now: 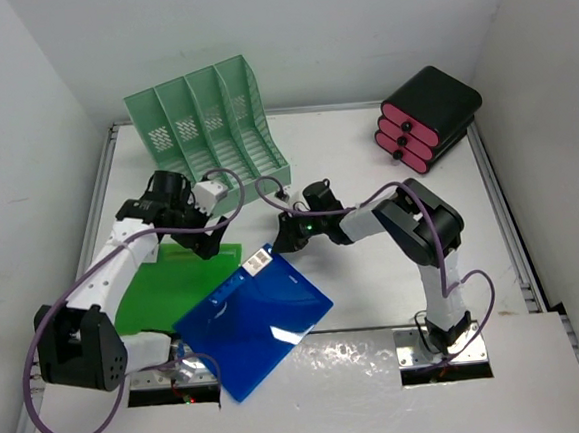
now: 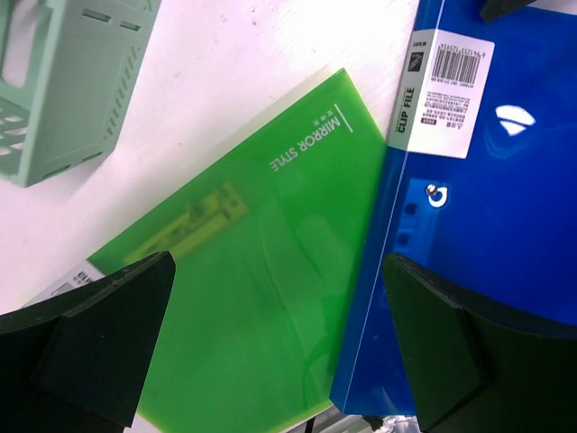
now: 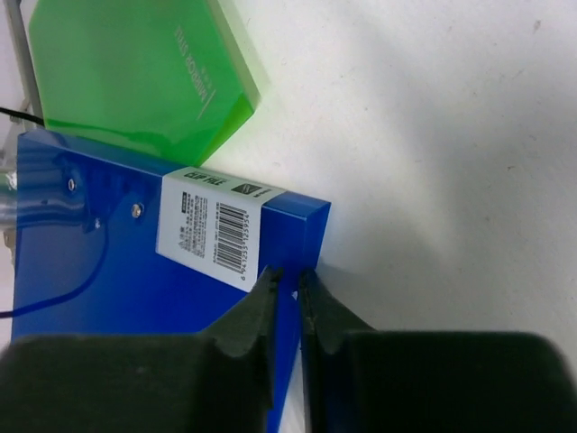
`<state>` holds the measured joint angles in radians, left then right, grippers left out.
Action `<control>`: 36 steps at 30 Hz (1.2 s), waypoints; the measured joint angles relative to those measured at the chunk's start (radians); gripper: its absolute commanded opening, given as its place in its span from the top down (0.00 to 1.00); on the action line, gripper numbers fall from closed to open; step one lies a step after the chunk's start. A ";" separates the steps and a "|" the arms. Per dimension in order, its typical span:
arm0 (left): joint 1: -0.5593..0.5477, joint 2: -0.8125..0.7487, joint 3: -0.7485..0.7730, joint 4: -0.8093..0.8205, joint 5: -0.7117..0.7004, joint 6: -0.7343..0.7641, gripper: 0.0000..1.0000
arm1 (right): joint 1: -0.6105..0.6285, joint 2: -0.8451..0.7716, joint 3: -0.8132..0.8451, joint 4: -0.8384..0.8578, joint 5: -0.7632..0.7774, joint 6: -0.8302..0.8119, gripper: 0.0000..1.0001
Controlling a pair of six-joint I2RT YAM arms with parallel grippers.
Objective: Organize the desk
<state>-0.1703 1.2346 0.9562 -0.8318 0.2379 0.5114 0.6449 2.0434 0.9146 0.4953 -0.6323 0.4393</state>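
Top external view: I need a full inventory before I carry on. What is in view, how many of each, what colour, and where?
desk: one, white, under everything
file rack: one, mint green, far side, left of centre
drawer box: one, black with pink fronts, far right corner
green folder: one, translucent green, flat on the near left
blue clip file: one, blue with a white barcode label, near centre, lying over one edge of the green folder
left end effector: one, black, open, above the green folder
right end effector: one, black, closed on the blue clip file's edge by its far corner
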 measured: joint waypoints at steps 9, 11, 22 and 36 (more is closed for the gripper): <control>-0.032 0.054 0.002 0.029 0.040 0.004 0.02 | -0.002 -0.003 -0.027 0.060 -0.004 0.026 1.00; -0.035 0.054 0.002 0.042 0.066 0.004 0.02 | -0.002 -0.020 -0.051 0.073 0.004 0.022 1.00; -0.095 0.113 -0.019 0.131 0.268 0.074 0.06 | -0.001 -0.129 -0.170 0.164 0.061 -0.002 1.00; -0.175 0.173 -0.100 0.236 0.318 0.090 0.04 | -0.001 -0.207 -0.253 0.206 0.144 -0.031 0.44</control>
<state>-0.3454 1.4078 0.8562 -0.5961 0.5560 0.6010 0.6437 1.8366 0.6617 0.7017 -0.4885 0.4088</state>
